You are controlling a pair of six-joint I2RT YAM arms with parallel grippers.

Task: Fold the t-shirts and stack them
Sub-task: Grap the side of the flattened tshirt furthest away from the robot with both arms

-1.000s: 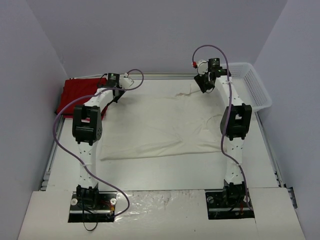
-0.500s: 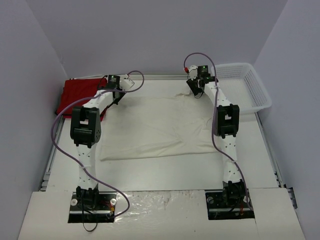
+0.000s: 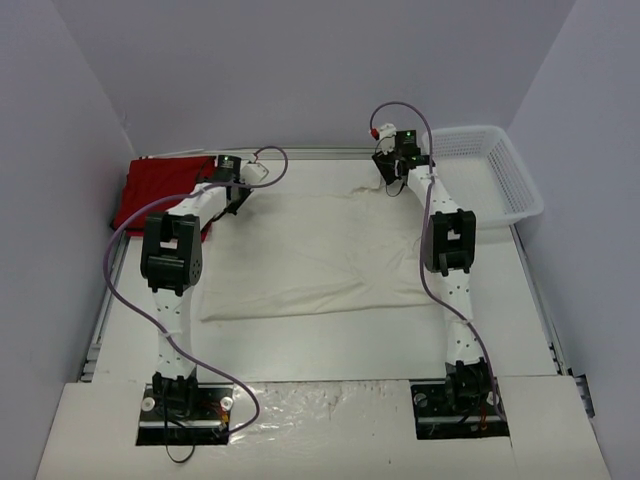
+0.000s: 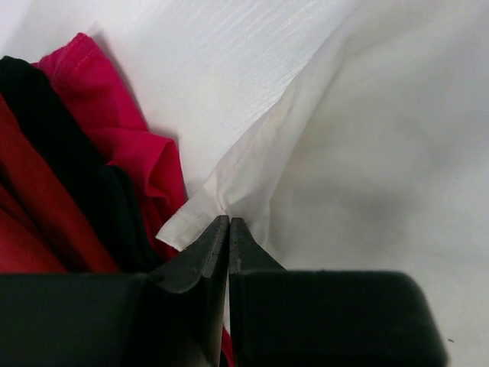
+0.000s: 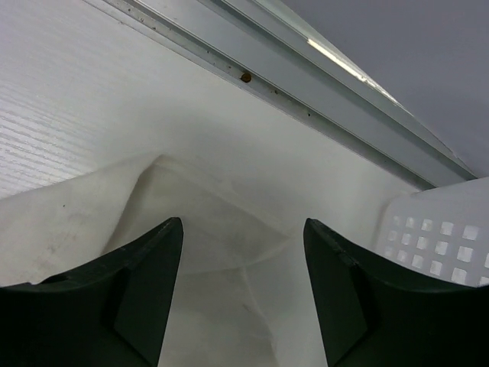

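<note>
Left fingers [image 4: 218,245] are pressed tight together, and the far-left corner of the cream-white t-shirt [image 4: 367,153] is pinched between their tips. You can see the cloth pucker right where they bite. That corner lies just beside the red t-shirts [image 4: 107,145], which sit bundled at the far-left corner of the surface [image 4: 206,61] with a dark fold showing among the red.

From above, the cream-white t-shirt [image 3: 310,255] lies spread flat in the middle of the surface [image 3: 330,345], between the two arms. Its long axis runs left to right, with the near edge fairly straight and the far edge rumpled up into a small peak towards the right. I can't tell which way the neck points. The red t-shirts [image 3: 160,188] are off its far-left corner, touching or all but touching it there.

On the right, the right fingers [image 5: 145,283] stand apart with clear space between them and nothing held. They hang over the far-right corner of the cream-white t-shirt [image 5: 206,222], where the cloth folds into a soft ridge. Beyond that corner runs the metal rail [image 5: 321,76] at the back edge. The white mesh basket [image 5: 435,245] sits just to the right, apart from the shirt.
</note>
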